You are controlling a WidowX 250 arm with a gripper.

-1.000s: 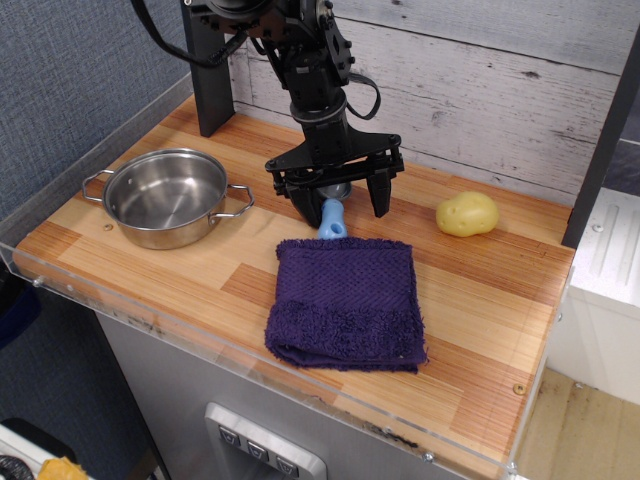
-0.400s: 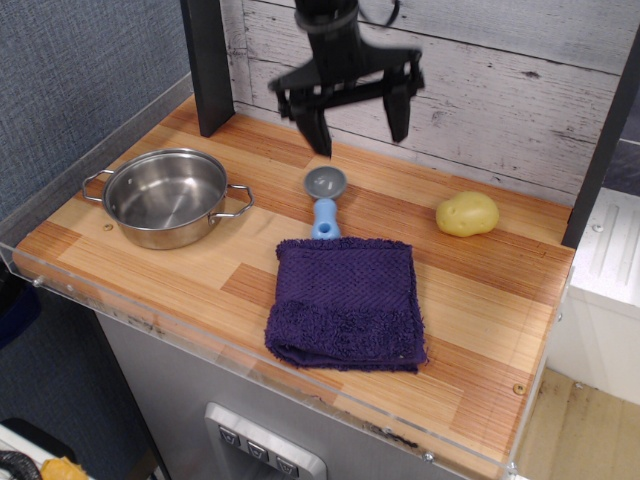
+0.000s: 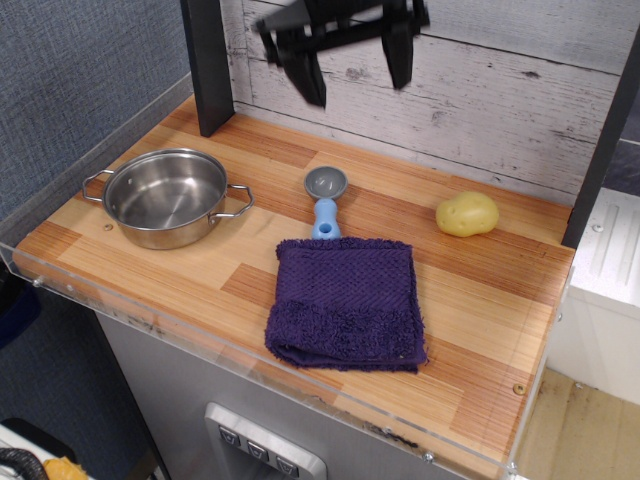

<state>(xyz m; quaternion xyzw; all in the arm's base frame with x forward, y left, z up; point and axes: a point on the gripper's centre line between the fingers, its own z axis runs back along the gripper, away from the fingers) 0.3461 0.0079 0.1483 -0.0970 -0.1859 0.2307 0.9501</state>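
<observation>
Whitewashed planks backed the wooden counter (image 3: 480, 290), and high against them hung the gripper (image 3: 350, 45), blurred. Its jaws were spread wide and, as far as the blur allowed, held nothing. Nearest to it, well below and slightly toward the front edge, lay the blue-handled scoop (image 3: 325, 200). The scoop's long axis ran back to front, crosswise to the line between the fingers, with the grey bowl toward the wall and the handle end touching the folded purple towel (image 3: 345, 300). A steel pot (image 3: 165, 195) sat near the left edge, and a potato (image 3: 467, 213) toward the right rear corner.
</observation>
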